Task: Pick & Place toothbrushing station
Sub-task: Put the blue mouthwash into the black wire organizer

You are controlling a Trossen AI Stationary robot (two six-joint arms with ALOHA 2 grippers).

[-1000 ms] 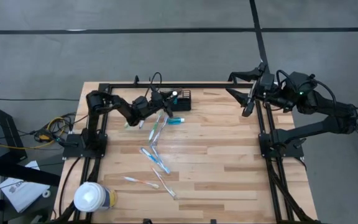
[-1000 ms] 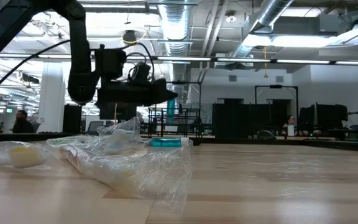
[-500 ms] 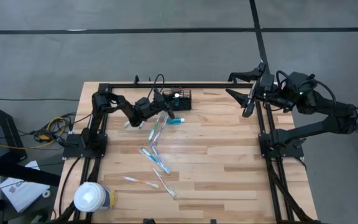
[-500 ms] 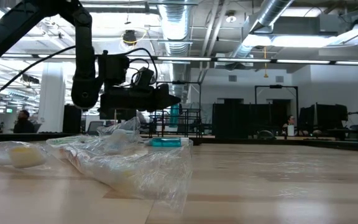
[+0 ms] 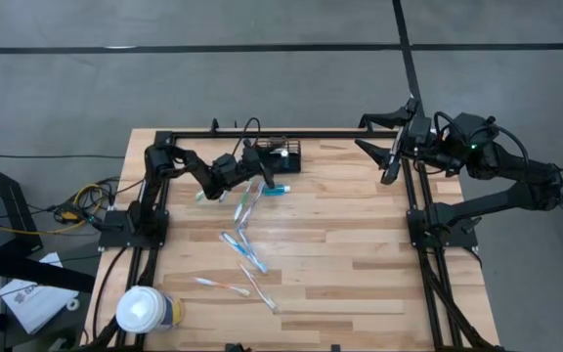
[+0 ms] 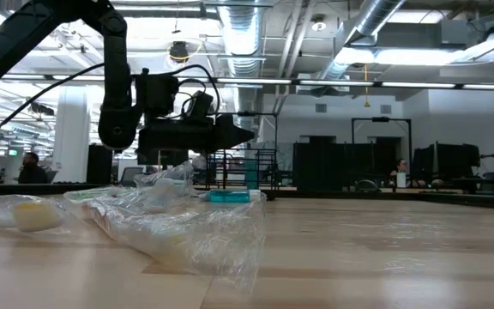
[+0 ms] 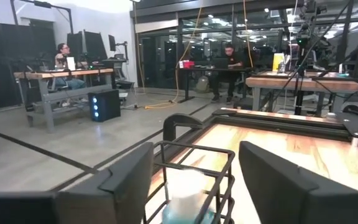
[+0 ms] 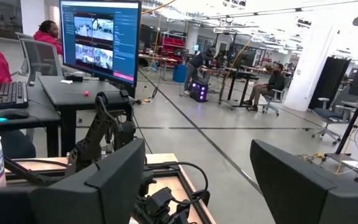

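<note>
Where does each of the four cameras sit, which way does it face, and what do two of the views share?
High view: above, looking straight down on the table, both arms, the basket.
Low view: at table height, looking level across; left arm with its left gripper showing.
Left wrist view: on the left arm, facing the basket between its open fingers.
Right wrist view: on the right arm, facing the room; open fingers show.
Shared: the basket, in high and left wrist views.
</note>
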